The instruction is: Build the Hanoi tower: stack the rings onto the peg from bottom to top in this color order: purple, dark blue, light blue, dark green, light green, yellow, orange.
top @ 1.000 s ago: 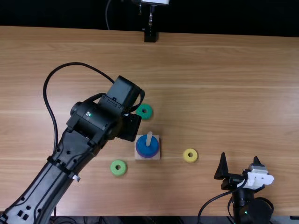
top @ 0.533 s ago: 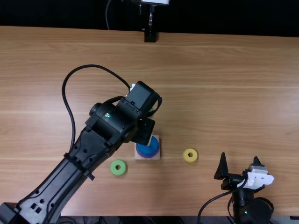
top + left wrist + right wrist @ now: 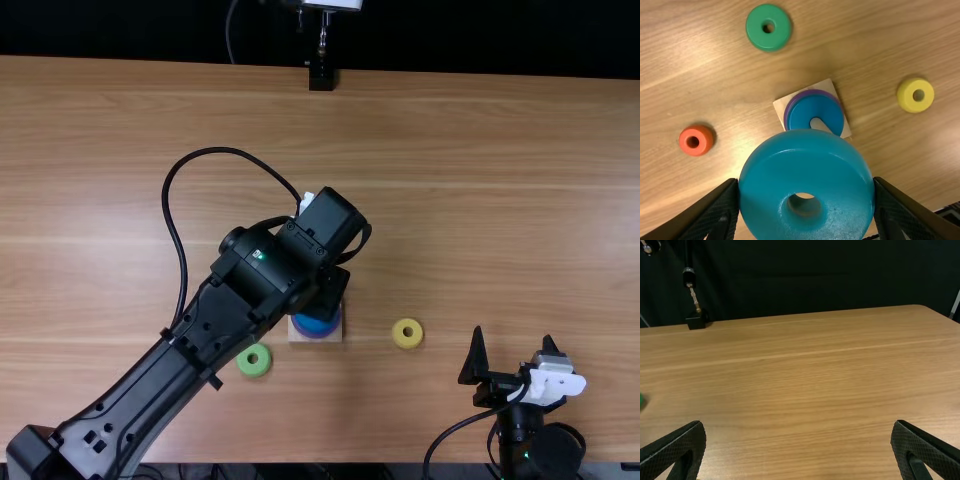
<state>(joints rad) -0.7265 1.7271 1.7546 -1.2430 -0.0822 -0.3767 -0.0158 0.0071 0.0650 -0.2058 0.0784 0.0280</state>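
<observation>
Closest in, the right gripper (image 3: 513, 338) sits with its fingers apart, and beyond it the left gripper (image 3: 325, 287) pinches the light blue ring (image 3: 772, 172), fat, glossy and small-holed, held up near the peg (image 3: 819, 123).

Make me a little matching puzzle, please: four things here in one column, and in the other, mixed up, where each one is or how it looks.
1. Light blue ring
2. Dark blue ring
3. Yellow ring
4. Right gripper

A. Flat on the table
B. Open and empty
C. Held by the left gripper
D. Around the peg, above the purple ring

Pairs: 1-C, 2-D, 3-A, 4-B
</observation>
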